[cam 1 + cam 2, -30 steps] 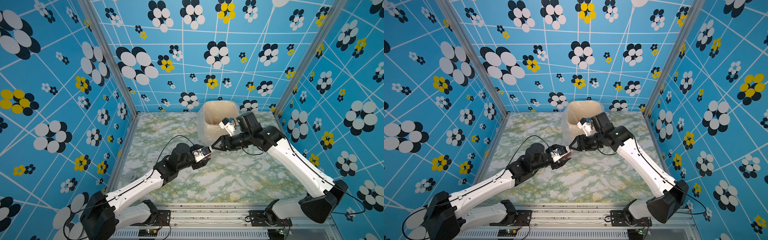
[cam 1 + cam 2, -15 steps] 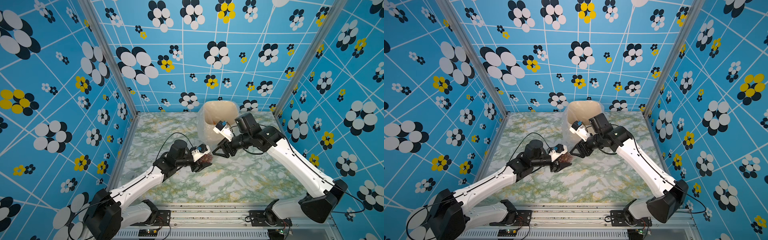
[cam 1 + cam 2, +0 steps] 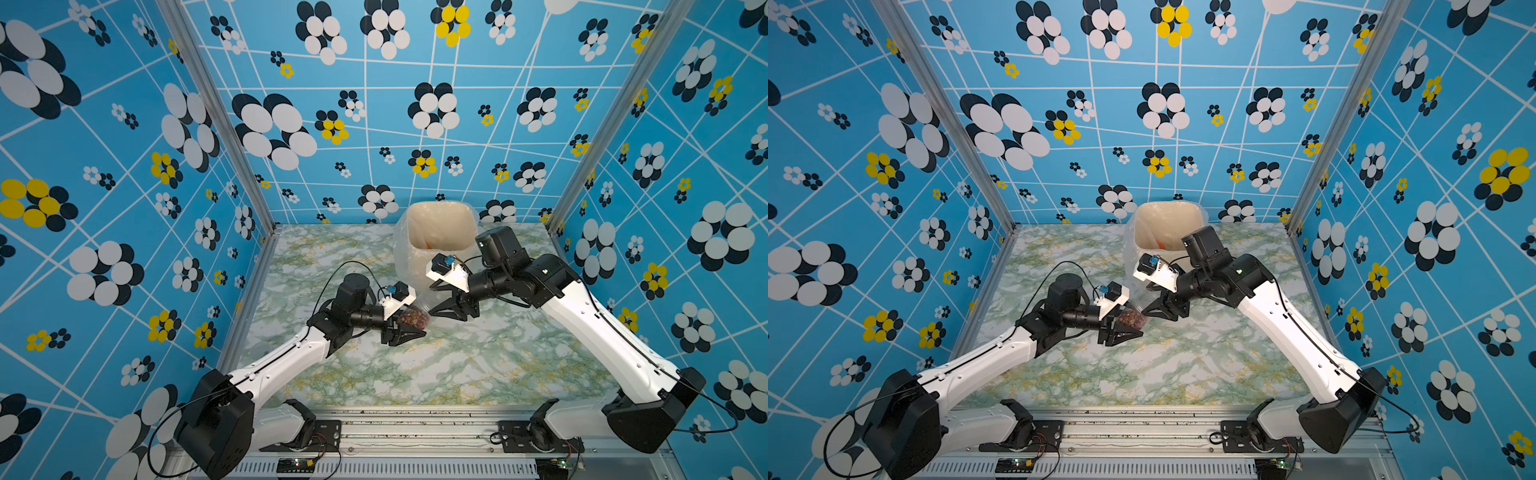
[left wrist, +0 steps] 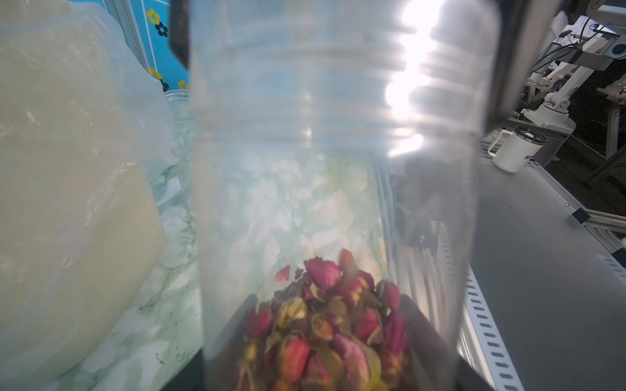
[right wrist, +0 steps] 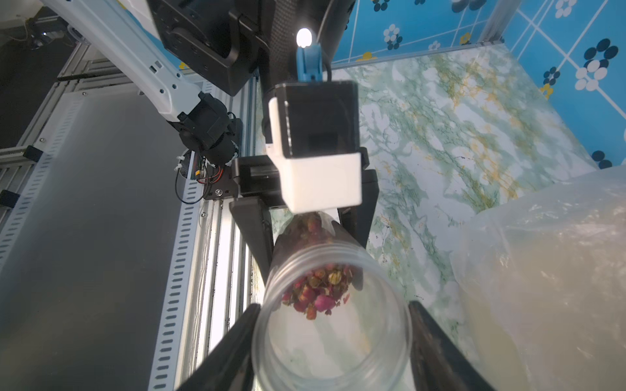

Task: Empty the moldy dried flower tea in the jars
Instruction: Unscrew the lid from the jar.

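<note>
A clear jar [image 3: 413, 318] [image 3: 1131, 318] hangs tilted well above the marble table, held between both arms in front of the bin. The moldy dried flower tea [image 4: 325, 325] [image 5: 318, 287], red and yellow buds, is heaped at the jar's closed end. My left gripper [image 3: 415, 323] [image 4: 330, 338] is shut on that end. My right gripper [image 3: 434, 305] [image 5: 332, 338] is shut on the other end, its fingers [image 5: 237, 338] pressed against the ridged clear neck [image 4: 338, 67]. In the right wrist view I look down the jar's length to the tea.
The beige plastic-lined bin [image 3: 440, 220] [image 3: 1167, 208] stands at the back of the table [image 3: 457, 365], right behind the jar, and its bag [image 4: 67, 203] [image 5: 542, 270] bulges towards it. A clear rim [image 4: 176, 98] shows beside the bag. Patterned walls close three sides.
The left wrist has rolled, so the tea now shows from above. Both grippers have risen a little with the jar still between them.
</note>
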Controlling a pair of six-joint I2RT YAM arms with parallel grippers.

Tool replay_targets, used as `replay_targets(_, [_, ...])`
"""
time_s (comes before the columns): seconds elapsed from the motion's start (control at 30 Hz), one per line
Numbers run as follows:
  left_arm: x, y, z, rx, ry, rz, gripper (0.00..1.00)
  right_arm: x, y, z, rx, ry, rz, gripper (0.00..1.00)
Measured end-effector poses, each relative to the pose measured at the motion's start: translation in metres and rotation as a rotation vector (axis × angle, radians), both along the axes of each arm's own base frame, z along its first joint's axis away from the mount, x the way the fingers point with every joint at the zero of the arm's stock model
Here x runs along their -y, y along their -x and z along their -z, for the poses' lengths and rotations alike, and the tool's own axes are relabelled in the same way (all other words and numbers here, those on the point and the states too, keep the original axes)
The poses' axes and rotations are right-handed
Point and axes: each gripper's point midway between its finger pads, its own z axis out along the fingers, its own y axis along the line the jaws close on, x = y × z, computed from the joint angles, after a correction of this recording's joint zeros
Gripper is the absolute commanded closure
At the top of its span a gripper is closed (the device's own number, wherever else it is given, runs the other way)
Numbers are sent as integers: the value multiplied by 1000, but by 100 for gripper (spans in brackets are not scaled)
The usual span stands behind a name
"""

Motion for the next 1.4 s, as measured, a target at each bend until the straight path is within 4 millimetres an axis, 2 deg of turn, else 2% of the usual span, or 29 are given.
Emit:
replay_targets(0.07, [0, 0, 1, -10, 0, 6, 83, 0, 0, 1, 13, 3, -11, 77])
replay_targets(0.17, [1, 0, 1, -13, 4, 8, 83, 0, 0, 2, 27, 2, -21, 65])
replay_targets(0.27, [0, -1, 0, -12, 6, 4, 82, -1, -2, 1, 31, -5, -16, 44])
replay_targets(0.4, [-1, -7, 1, 6, -2, -25, 81, -2, -5, -1, 2, -18, 23, 26])
replay_targets(0.5, [-3, -18, 2, 37, -24, -99, 81, -4, -11, -6, -37, -46, 87, 4])
replay_targets(0.53, [-5, -23, 2, 50, -32, -132, 81, -5, -12, -10, -50, -66, 108, 1])
replay_targets(0.73, [-17, -52, -1, 140, -79, -310, 81, 1, -6, -36, -160, -208, 271, 1])
replay_targets(0.87, [-23, -63, -1, 194, -109, -387, 81, 7, -15, -48, -256, -266, 429, 1])
replay_targets(1.0, [-21, -66, 3, 270, -162, -428, 81, 8, -35, -41, -383, -273, 598, 2])
replay_targets(1.13, [-17, -66, 5, 355, -210, -452, 81, 5, -52, -26, -496, -258, 724, 5])
replay_targets(1.4, [-22, -73, 7, 428, -266, -502, 81, -1, -61, 0, -653, -221, 830, 12])
